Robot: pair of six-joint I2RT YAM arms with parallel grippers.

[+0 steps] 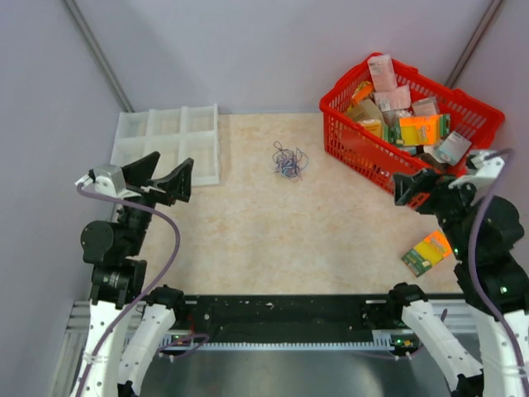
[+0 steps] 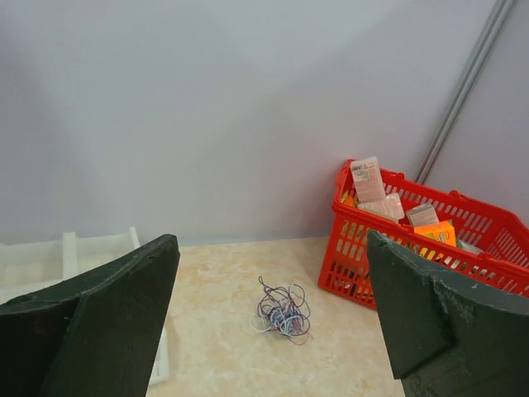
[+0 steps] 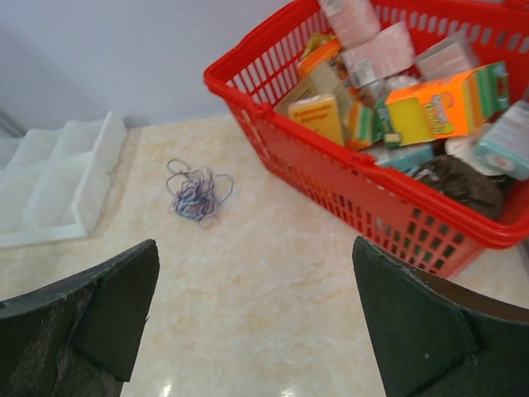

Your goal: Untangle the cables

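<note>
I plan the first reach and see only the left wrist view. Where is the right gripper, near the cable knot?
Observer: No. The right gripper is open and hangs beside the red basket, apart from the cables.
Operator: Does anything else lie loose nearby?
Observer: Yes. An orange and green packet lies outside the basket, near the right arm.

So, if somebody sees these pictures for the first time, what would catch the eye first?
The red basket, heaped with colourful packets, stands at the far right of the table and draws the eye first. Then comes the small knot of thin cables, lying alone between the basket and the white tray at the far left. An orange and green box lies at the near right.
</note>
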